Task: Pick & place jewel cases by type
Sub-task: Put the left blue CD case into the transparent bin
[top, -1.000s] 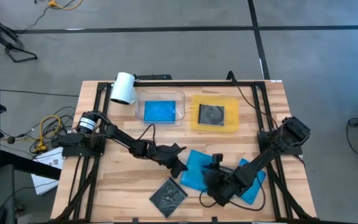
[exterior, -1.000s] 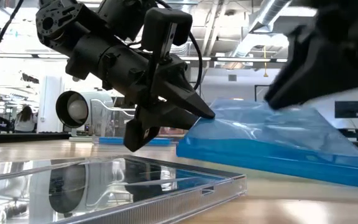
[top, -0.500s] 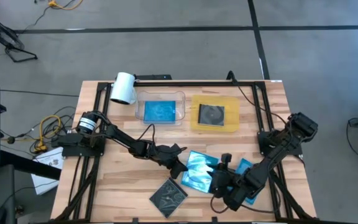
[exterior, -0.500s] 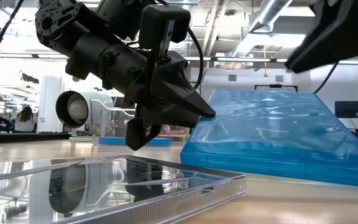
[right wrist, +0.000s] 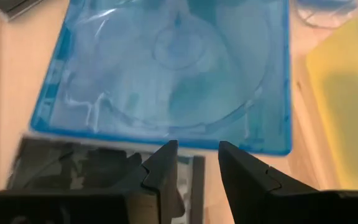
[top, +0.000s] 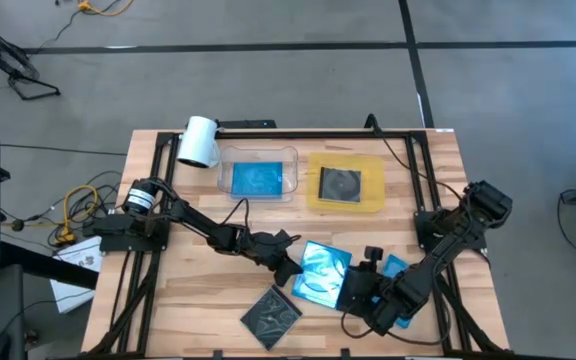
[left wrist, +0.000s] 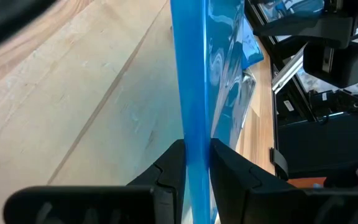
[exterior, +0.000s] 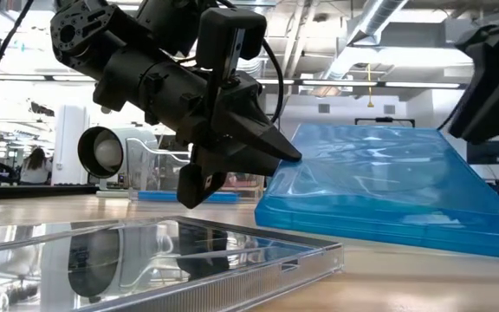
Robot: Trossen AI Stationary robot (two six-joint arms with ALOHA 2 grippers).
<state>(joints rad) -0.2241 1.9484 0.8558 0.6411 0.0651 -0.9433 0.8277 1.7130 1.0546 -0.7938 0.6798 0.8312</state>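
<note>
Near desk's (top: pixel 168 290) front centre: blue jewel case (top: pixel 320 273), held tilted above wood, left edge clamped between fingers of left claw (top: pixel 290 268); grip confirmed in left wrist view, case edge (left wrist: pixel 191 93) pinched between both fingers. Right claw (top: pixel 360 293) positioned just beside same case's right edge, fingers slightly apart, holding nothing. Second blue jewel case (top: pixel 400 290) lay largely under right arm. Grey-clear jewel case with dark disc (top: pixel 272 313) rested at desk's front, apart from both claws. Third blue case (top: pixel 258 178) sat inside clear tray (top: pixel 224 172); another grey-clear case (top: pixel 342 184) sat in yellow tray (top: pixel 373 182). White cylinder (top: pixel 198 142) stood beside clear tray.
</note>
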